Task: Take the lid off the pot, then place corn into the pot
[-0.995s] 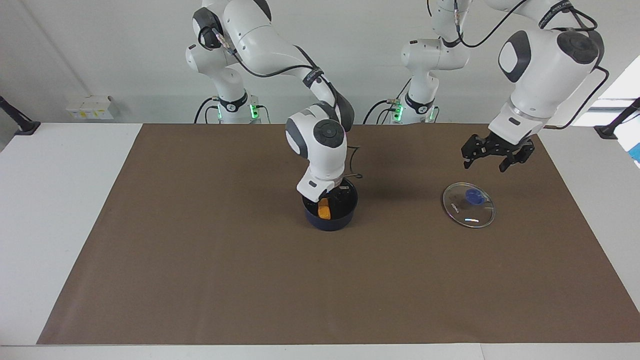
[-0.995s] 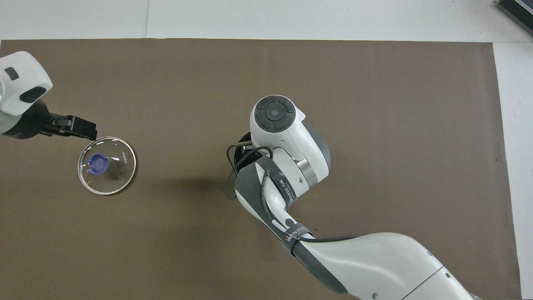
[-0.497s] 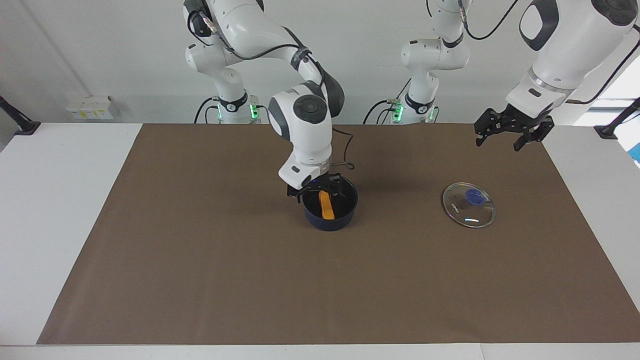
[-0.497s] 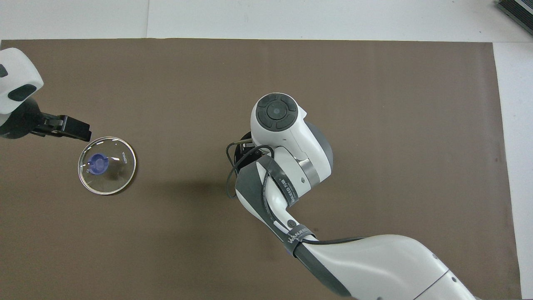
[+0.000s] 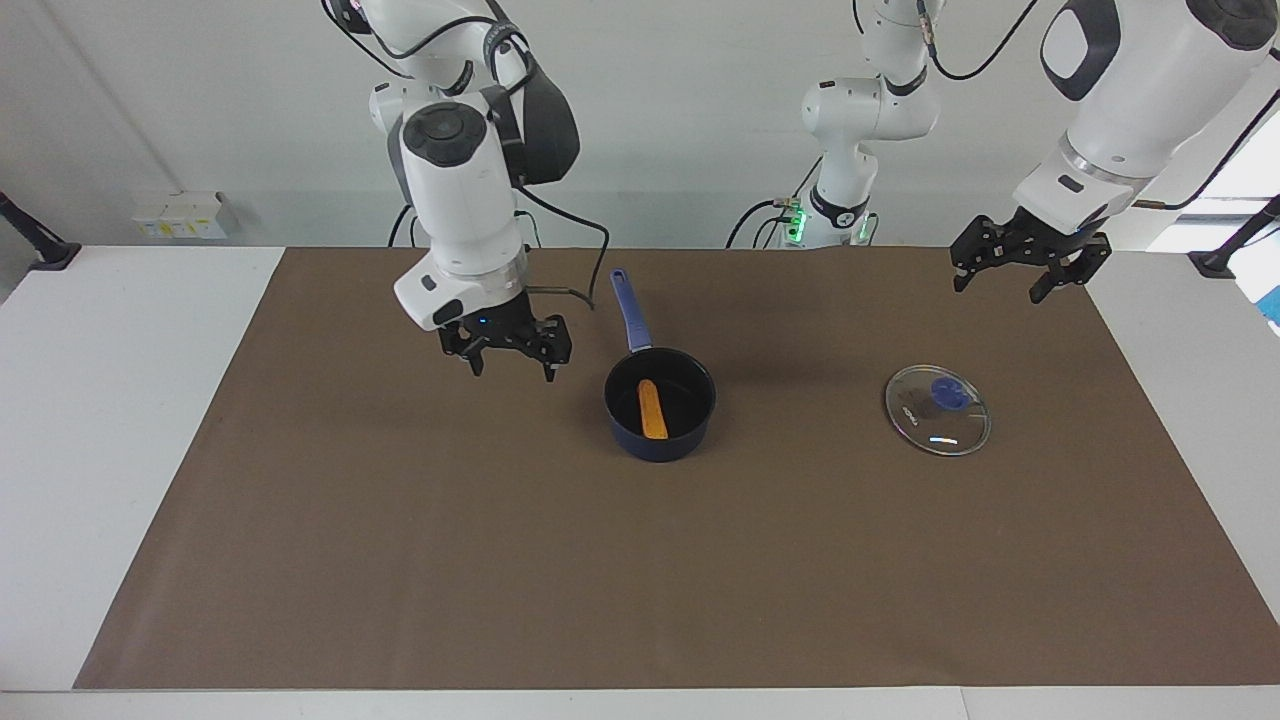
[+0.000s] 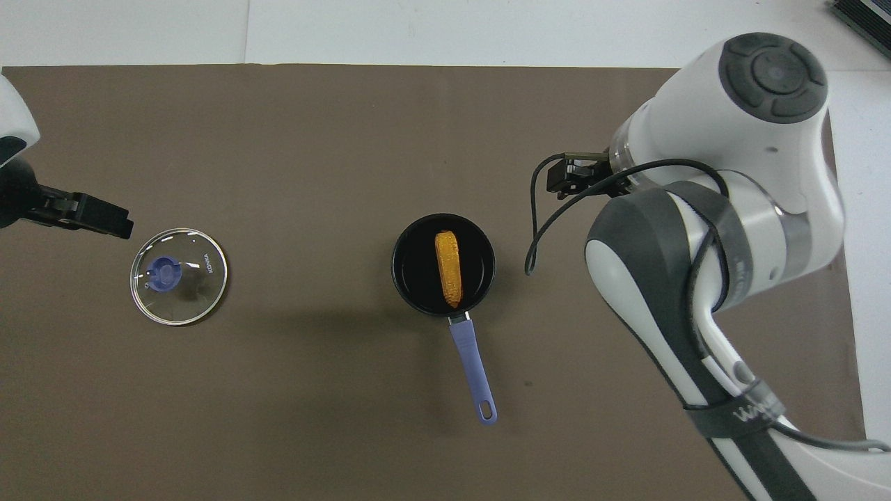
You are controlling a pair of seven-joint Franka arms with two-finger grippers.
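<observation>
Facing view: you are seeing the right gripper (image 5: pixel 510 352) pulling up and away from the pot (image 5: pixel 660 404), where half a second ago it was sitting at the rim; its fingers are spread open and holding nothing. The corn (image 5: pixel 652 408) is lying flat in the pot, well apart from those fingers, so both steps are looking done to me. The lid (image 5: pixel 937 409) is resting on the mat toward the left arm's end, and the left gripper (image 5: pixel 1027 271) is waiting above the mat farther from the robots than the lid, open and empty. Overhead view: the right arm is no longer covering the pot (image 6: pixel 443 263), so you are now getting the corn (image 6: pixel 449 259) in full, lengthwise along the handle's line. The right gripper (image 6: pixel 567 177) is mostly hidden here, probably open.
</observation>
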